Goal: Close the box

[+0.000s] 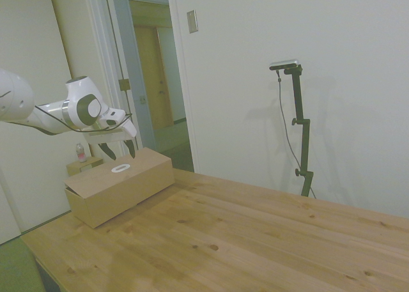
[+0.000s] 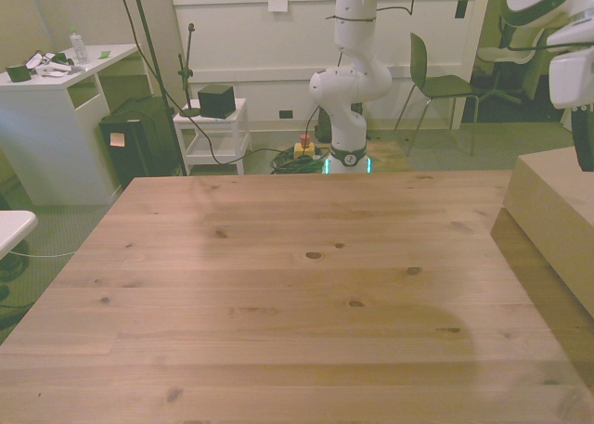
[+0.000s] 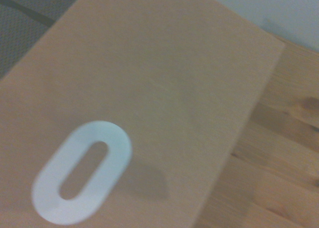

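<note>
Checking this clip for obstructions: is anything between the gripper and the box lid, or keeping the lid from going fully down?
Nothing visible does. The gripper hangs just above the box, near the white oval ring mark on its lid, with only air between. The lid lies nearly flat, one end slightly raised, and nothing rests on it or pokes out from under it.

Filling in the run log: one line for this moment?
stage: lid down, nearly flat | gripper: just above box lid, near white oval ring, holding nothing | box: on table corner

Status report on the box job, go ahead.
Hand open, hovering just above the lid. Box lid down, nearly flat, white oval ring on top. Nothing in the way.
</note>
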Motion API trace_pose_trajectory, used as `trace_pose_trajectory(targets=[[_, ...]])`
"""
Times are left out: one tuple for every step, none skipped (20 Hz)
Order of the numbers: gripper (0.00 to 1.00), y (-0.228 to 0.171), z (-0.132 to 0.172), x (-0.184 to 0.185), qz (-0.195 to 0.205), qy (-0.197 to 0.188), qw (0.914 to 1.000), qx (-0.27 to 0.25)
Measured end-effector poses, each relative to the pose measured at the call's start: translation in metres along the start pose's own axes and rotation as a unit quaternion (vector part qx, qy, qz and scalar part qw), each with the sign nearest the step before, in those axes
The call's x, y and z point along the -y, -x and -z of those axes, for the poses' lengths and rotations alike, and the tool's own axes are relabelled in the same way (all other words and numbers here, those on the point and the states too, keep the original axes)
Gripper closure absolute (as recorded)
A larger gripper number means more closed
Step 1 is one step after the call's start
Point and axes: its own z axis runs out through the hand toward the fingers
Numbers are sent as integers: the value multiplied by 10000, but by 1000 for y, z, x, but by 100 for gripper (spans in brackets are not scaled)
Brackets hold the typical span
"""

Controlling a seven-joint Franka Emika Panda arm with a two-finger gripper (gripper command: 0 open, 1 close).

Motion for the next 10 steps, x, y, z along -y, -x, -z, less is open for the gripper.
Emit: trace_pose_trajectory(targets=[[0, -4, -1, -20, -150, 58, 9999, 7], [0, -9, -3, -42, -309, 103, 9995, 19], [0, -14, -6, -67, -447, 139, 9989, 38], [0, -18, -9, -91, -566, 171, 9982, 58], [0, -20, -13, -115, -676, 203, 9975, 98], [0, -21, -18, -137, -777, 240, 9966, 154], [0, -21, -24, -160, -886, 271, 9955, 211], [0, -20, -31, -181, -974, 305, 9944, 283], [0, -19, -38, -199, -1051, 331, 9933, 350], [0, -16, -46, -215, -1116, 377, 9923, 394]])
